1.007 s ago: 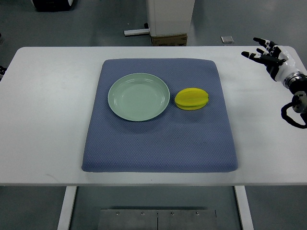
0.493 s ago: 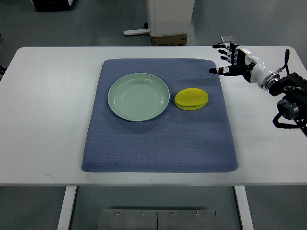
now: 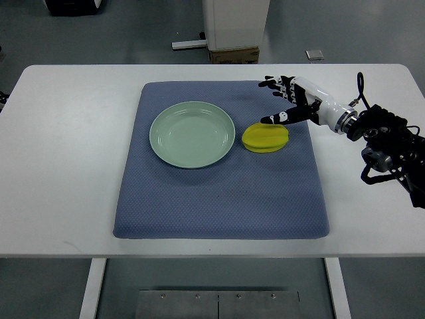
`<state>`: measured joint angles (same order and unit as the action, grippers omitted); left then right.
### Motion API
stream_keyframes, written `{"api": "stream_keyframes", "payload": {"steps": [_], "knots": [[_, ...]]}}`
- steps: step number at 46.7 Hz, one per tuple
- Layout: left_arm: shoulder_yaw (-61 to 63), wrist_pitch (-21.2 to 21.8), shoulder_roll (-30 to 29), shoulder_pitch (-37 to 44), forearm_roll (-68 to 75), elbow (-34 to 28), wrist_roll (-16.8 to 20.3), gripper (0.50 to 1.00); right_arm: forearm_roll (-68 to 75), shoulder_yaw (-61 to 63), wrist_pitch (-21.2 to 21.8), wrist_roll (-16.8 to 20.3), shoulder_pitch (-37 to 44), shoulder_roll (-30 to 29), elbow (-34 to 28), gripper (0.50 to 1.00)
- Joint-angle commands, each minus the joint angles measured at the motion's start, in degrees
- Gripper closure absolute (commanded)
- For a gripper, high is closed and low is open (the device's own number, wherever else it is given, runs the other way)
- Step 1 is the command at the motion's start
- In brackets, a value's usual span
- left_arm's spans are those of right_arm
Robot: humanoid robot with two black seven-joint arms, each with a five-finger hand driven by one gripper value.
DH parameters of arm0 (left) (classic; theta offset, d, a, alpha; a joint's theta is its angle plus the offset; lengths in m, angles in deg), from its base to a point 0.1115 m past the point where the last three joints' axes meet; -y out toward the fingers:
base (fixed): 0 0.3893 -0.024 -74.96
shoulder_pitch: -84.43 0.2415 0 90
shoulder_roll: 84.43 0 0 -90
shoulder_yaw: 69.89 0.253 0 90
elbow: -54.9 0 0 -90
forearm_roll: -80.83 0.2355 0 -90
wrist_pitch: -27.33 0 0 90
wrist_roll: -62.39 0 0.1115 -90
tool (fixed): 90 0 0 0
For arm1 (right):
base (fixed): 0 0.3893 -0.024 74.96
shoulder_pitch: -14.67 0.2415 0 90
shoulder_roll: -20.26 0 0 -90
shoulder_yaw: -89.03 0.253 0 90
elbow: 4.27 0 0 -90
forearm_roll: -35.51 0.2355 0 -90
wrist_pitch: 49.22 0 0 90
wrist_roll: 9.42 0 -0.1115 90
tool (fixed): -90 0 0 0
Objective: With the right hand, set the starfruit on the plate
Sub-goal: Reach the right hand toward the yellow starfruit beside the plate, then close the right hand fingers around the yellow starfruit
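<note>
A yellow starfruit (image 3: pixel 265 138) lies on the blue mat (image 3: pixel 219 193), just right of the pale green plate (image 3: pixel 192 134), which holds nothing. My right hand (image 3: pixel 277 101) reaches in from the right edge and hovers just above and behind the fruit. Its fingers are spread and hold nothing; the thumb tip (image 3: pixel 265 121) is close over the fruit's top edge. The left arm does not show.
The mat lies on a white table (image 3: pixel 60 153). A white cabinet base with a cardboard box (image 3: pixel 234 56) stands on the floor behind the table. My right forearm with its black cabling (image 3: pixel 388 143) hangs over the table's right side.
My right hand has swept leftward from the table's far right corner to the mat and now hovers at the starfruit. Fruit and plate have not moved.
</note>
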<state>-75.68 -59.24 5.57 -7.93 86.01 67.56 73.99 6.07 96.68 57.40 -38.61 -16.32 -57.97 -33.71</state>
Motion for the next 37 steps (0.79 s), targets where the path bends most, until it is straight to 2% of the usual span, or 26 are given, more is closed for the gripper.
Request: {"api": "stream_keyframes", "payload": {"steps": [1,6,28,37], "knots": [[0.00,0.00,0.00,-0.02,0.00,-0.01,0.00,0.500,0.00,-2.80,0.00,-1.56,0.23,-0.34,0.00,0.500],[0.00,0.00,0.00,-0.02,0.00,-0.01,0.00,0.500,-0.09,-4.91,0.00,-2.79,0.41,-0.43,0.09,0.500],[-0.09,0.00,0.00,-0.02,0.00,-0.01,0.00,0.500,-2.29,-6.50,-0.79,-3.23,0.32,-1.92,0.79,0.502],[0.00,0.00,0.00,-0.02,0.00,-0.01,0.00,0.500,-2.29,-9.40,-1.76,-5.25,-0.12,-2.19,2.38,0.502]]}}
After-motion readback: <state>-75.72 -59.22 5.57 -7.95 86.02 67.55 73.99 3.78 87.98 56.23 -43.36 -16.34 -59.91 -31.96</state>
